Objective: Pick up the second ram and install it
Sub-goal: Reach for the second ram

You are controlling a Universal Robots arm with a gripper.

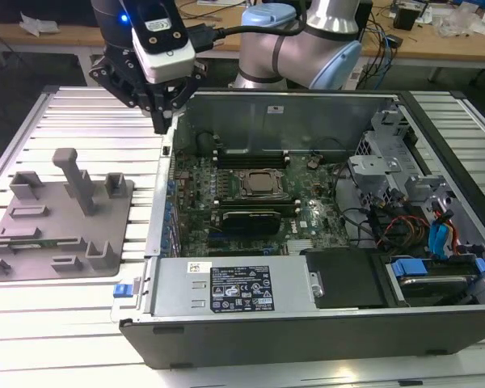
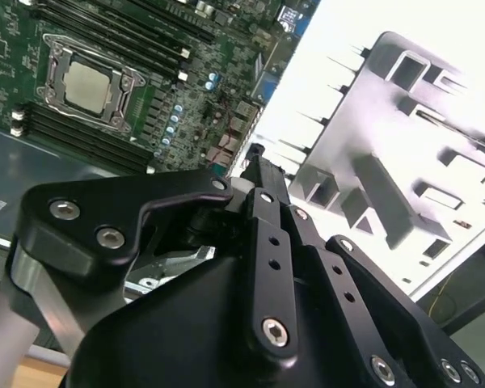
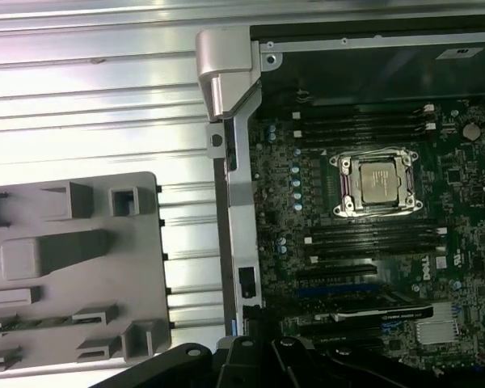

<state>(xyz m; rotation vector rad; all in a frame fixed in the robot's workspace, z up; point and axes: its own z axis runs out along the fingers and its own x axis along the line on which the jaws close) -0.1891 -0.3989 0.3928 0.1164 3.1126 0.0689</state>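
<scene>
- Your work surface is a ribbed aluminium table (image 1: 73,113), bright under the lights, and the computer case and the tray in the exterior view stand on it.
- At 9 o'clock from the open computer case (image 1: 307,331) you have a grey fixture tray (image 1: 117,222) carrying an upright post (image 1: 74,174), blocks and slots.
- The second ram (image 1: 20,244) looks to be the slim greenish strip lying flat in a long slot toward the tray's 7 o'clock corner. The first wrist view shows that strip (image 3: 40,322) too, though I can't be sure of it.
- Your gripper (image 1: 162,123) hangs over the case wall on the tray side, at 10 o'clock from the processor socket (image 1: 263,184) and well apart from the ram. The claw is clenched, tips drawn together, as the second wrist view (image 2: 257,158) shows.
- Inside the case, dark memory slots run at 12 and 6 o'clock of the socket, and a black-shrouded card (image 1: 246,220) lies just beyond the 6 o'clock set.
- A labelled power supply (image 1: 234,287) lines the near wall, and a drive cage (image 1: 388,174) stands at 3 o'clock.
- Across the back of the room, at 12 o'clock, runs a wooden bench (image 1: 436,50) strewn with cables.
</scene>
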